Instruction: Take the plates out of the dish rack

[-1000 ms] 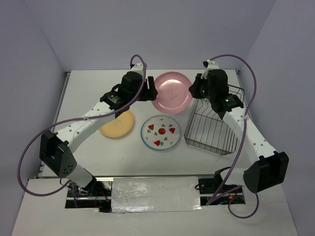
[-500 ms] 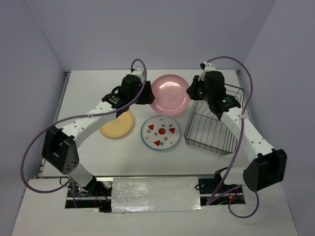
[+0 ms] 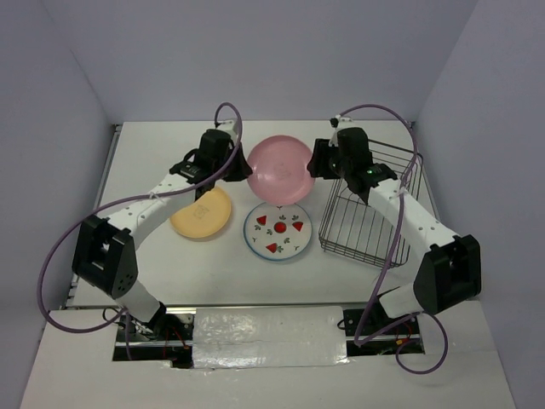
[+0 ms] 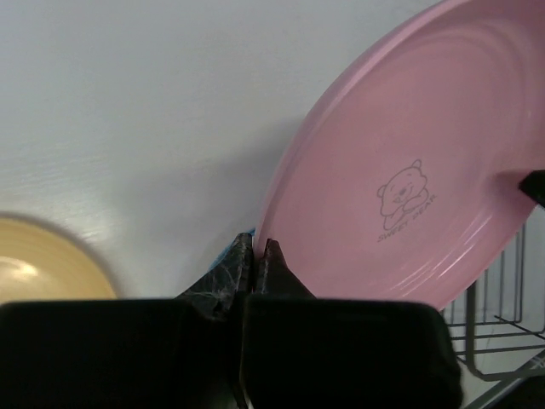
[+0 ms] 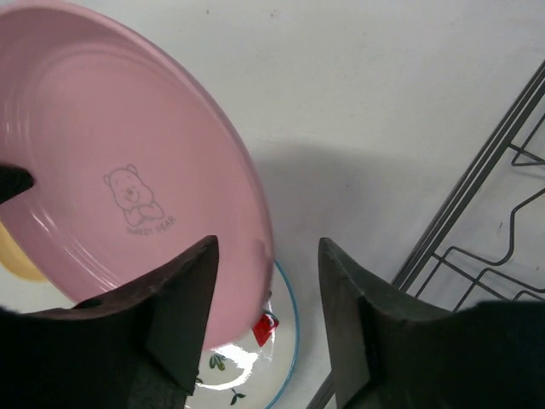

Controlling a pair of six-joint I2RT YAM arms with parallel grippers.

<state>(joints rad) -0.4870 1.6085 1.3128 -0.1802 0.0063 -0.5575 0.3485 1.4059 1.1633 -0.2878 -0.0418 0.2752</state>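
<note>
The pink plate point(image 3: 279, 168) hangs tilted above the table at the back, between both arms. My left gripper point(image 3: 246, 170) is shut on its left rim, the fingertips pinching the edge in the left wrist view point(image 4: 255, 254). My right gripper point(image 3: 316, 162) is open, its fingers point(image 5: 183, 315) standing either side of the plate's right rim point(image 5: 111, 170) without gripping it. The white plate with red fruit marks point(image 3: 278, 230) and the yellow-orange plate point(image 3: 202, 213) lie flat on the table. The dark wire dish rack point(image 3: 370, 213) stands at the right with no plate in it.
The rack's wires point(image 5: 494, 221) lie just right of my right gripper, and its corner point(image 4: 502, 332) shows below the pink plate in the left wrist view. The white plate's edge point(image 5: 255, 366) sits directly under the pink plate. Walls enclose the table's back and sides.
My left gripper has shut on the pink plate's left rim. My right gripper has opened and let go of the right rim. The plate and both grippers have shifted slightly left.
</note>
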